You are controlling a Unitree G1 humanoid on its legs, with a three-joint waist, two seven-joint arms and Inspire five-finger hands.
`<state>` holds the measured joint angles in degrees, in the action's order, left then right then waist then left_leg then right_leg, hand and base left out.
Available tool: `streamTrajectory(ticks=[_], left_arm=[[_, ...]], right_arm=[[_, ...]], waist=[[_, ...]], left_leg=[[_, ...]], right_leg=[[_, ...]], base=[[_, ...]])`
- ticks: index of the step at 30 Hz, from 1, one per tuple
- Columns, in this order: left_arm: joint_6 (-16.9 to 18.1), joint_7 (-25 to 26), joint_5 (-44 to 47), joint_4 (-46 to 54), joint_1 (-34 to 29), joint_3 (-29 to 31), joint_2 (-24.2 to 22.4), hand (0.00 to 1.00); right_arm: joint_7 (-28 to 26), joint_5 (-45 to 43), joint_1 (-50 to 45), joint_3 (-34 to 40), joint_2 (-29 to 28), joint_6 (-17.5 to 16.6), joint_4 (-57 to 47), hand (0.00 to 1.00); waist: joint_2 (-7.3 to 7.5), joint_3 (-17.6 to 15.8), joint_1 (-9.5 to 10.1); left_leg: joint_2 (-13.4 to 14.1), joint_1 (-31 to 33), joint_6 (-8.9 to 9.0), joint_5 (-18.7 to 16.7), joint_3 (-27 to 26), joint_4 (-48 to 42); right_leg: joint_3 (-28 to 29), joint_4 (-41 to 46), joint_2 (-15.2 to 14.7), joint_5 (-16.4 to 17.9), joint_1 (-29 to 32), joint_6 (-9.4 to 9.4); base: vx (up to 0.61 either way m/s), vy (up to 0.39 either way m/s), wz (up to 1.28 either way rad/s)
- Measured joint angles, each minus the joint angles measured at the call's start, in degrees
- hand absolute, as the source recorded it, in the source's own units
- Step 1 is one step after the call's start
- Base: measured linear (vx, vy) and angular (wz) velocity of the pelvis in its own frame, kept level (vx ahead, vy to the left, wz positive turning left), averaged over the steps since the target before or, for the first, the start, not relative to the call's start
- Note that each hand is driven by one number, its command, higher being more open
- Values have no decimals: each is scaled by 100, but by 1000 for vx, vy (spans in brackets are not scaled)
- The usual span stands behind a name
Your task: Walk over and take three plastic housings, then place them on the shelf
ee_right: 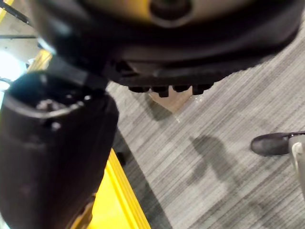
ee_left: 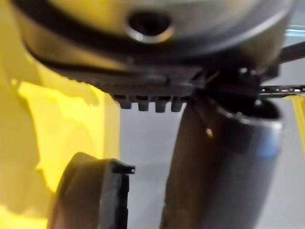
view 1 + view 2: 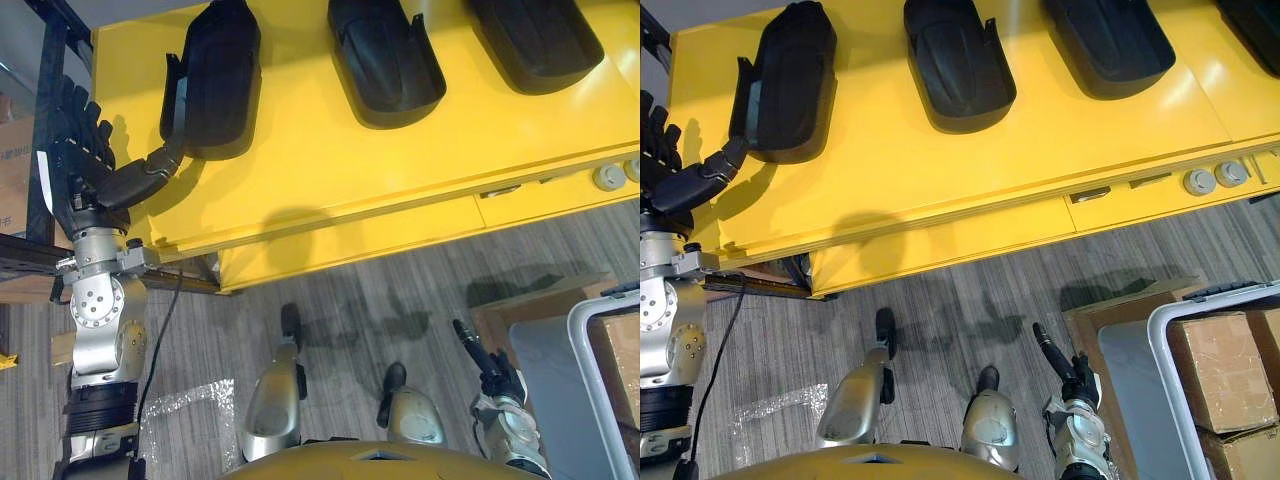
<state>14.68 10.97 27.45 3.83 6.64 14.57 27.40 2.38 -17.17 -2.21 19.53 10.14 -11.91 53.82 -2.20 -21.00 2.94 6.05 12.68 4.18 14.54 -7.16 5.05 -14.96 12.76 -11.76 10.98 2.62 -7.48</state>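
Touching leftmost housing with thumb: left robot hand, fingers straight, apart; right robot hand low, relaxed.

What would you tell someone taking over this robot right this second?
Left hand: open, raised at the yellow table's left end, thumb reaching to the leftmost housing's near edge, no grip yet.
Right hand: low at the robot's side, away from the table.
Middle housing and right housing lie untouched on the table.
Done: robot stands at the table. Left: pick up all three, place them on the shelf.
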Motion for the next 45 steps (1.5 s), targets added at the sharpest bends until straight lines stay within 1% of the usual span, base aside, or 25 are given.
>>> streamTrajectory(ticks=[2,5,7,10,11,14,17,22,26,28,32,41,45], left_arm=[[-40,-98,25,-2,21,2,98,100],[-156,-422,222,-52,41,1,184,100],[-337,-677,393,-127,62,0,184,100],[-530,-840,399,-144,57,-1,184,100],[-617,-985,463,-144,54,-1,184,100],[-649,-1193,663,-143,2,-8,184,100],[-720,-1287,672,-137,-3,-7,184,100],[-738,-1483,868,-102,-55,-8,183,100],[-774,-1678,903,-82,-65,-10,183,100],[-879,-1767,1077,114,-157,-21,183,100],[-1000,-2042,1077,356,-270,-161,175,100],[-1028,-2105,1078,362,-234,-310,177,100],[-1114,-2092,1078,410,-204,-330,179,100]], right_arm=[[-47,1,53,0,23,33,48,100],[-72,1,98,0,25,34,48,100],[-79,1,110,0,25,35,48,100],[-80,2,127,0,25,36,48,100],[-80,5,131,0,25,43,48,100],[-81,5,133,2,25,52,52,100],[-82,7,134,5,25,105,52,100],[-83,13,135,24,25,157,55,100],[-92,14,199,63,25,160,119,100],[-94,14,307,125,25,176,204,100],[-112,14,335,126,25,218,210,100],[-144,14,375,125,25,285,231,100],[-181,13,387,124,25,298,242,100]], waist=[[32,-27,7],[80,-55,6],[82,-56,22],[83,-57,37],[82,-57,52],[82,-57,53],[82,-57,58],[82,-62,132],[84,-65,155],[88,-69,153],[89,-73,161],[88,-73,157],[89,-74,160]], left_leg=[[11,14,-1,3,-27,-10],[17,14,-2,9,-29,-12],[23,14,-1,10,-25,-13],[35,14,2,17,-17,-13],[42,11,2,22,-12,-13],[44,6,4,29,14,-13],[45,5,8,40,68,-11],[48,6,10,35,97,-8],[45,6,8,37,109,-11],[42,6,6,39,113,-11],[38,5,-7,51,131,-11],[36,5,-10,51,141,1],[36,3,-16,49,143,3]], right_leg=[[37,23,6,6,42,8],[46,23,13,6,44,8],[46,25,21,9,43,12],[43,33,34,13,42,19],[41,44,40,18,43,23],[25,99,40,53,45,39],[-23,155,40,92,34,34],[-47,213,39,132,38,48],[-64,213,38,133,26,44],[-71,213,37,135,22,42],[-117,219,35,146,-6,33],[-140,223,34,149,-20,32],[-151,221,35,148,-34,31]], base=[[-9,-20,-7],[0,0,0],[0,0,0],[0,0,0],[0,0,0],[-11,-11,3],[-20,-18,9],[-8,-8,2],[0,0,0],[0,0,0],[0,-17,4],[0,-2,0],[0,0,0]])
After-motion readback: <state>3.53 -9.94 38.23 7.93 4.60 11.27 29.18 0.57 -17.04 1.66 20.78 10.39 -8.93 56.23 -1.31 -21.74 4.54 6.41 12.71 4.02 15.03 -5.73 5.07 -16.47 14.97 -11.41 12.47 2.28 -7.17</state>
